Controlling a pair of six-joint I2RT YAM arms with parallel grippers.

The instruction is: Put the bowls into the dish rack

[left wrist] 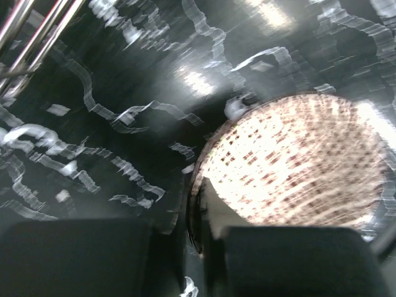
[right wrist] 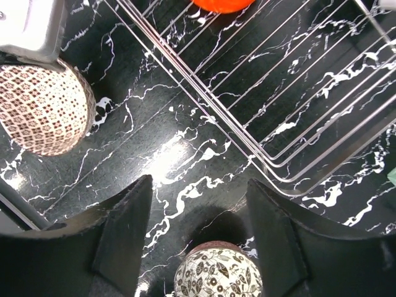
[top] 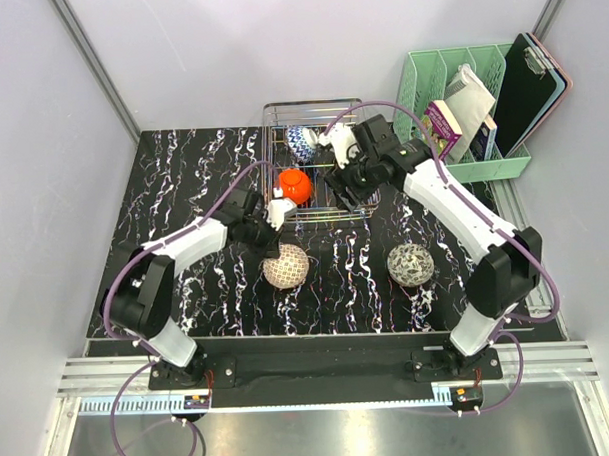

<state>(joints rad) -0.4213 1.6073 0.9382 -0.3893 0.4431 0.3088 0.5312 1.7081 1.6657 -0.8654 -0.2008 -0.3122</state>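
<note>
A pinkish net-patterned bowl (top: 287, 268) (left wrist: 297, 167) (right wrist: 43, 108) sits on the black marbled table, left of centre. My left gripper (top: 270, 239) (left wrist: 189, 226) is shut empty at its back rim; that view is blurred. The dish rack (top: 352, 108) (right wrist: 278, 93) holds a blue-and-white bowl (top: 301, 141) and an orange-red bowl (top: 295, 185) (right wrist: 223, 5). My right gripper (top: 343, 185) (right wrist: 199, 185) hangs open and empty by the rack's front right corner. A leaf-patterned bowl (top: 411, 264) (right wrist: 216, 275) stands on the table to the right, apart from it.
A mint-green organiser (top: 417, 72) with books stands at the back right, a dark clipboard (top: 529, 80) leaning in it. Grey walls close in the table on the left, back and right.
</note>
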